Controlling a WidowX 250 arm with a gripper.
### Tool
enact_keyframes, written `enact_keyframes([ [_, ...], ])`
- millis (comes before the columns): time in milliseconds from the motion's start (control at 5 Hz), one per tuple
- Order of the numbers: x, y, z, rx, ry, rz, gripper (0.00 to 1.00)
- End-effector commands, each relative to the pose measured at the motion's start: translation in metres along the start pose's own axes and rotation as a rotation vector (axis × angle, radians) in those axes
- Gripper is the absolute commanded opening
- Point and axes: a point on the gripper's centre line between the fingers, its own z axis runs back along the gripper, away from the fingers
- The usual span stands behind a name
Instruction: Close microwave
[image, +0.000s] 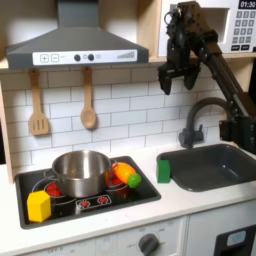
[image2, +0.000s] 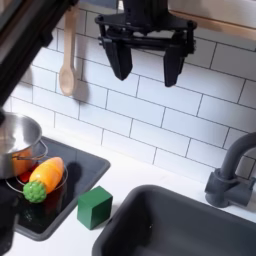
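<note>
We see a white-tiled wall, white counter; the microwave far right; gripper fingers apart.

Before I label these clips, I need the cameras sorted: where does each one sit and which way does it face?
First exterior view: in front of the toy kitchen, facing the tiled wall; shows the arm and the end effector below the microwave, plus the stove.
Second exterior view: closer, angled down across the counter; shows the end effector, jaws spread.
Shared: the green block, the carrot, the sink.
</note>
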Motion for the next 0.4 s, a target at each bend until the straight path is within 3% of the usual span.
enact_keyframes([
  [0,-0.0151,0.0022,0.0005,0.043,0.009,-0.028,1.0],
  [200,-0.0129,0.0055,-0.0008,0.042,0.012,-0.018,1.0],
])
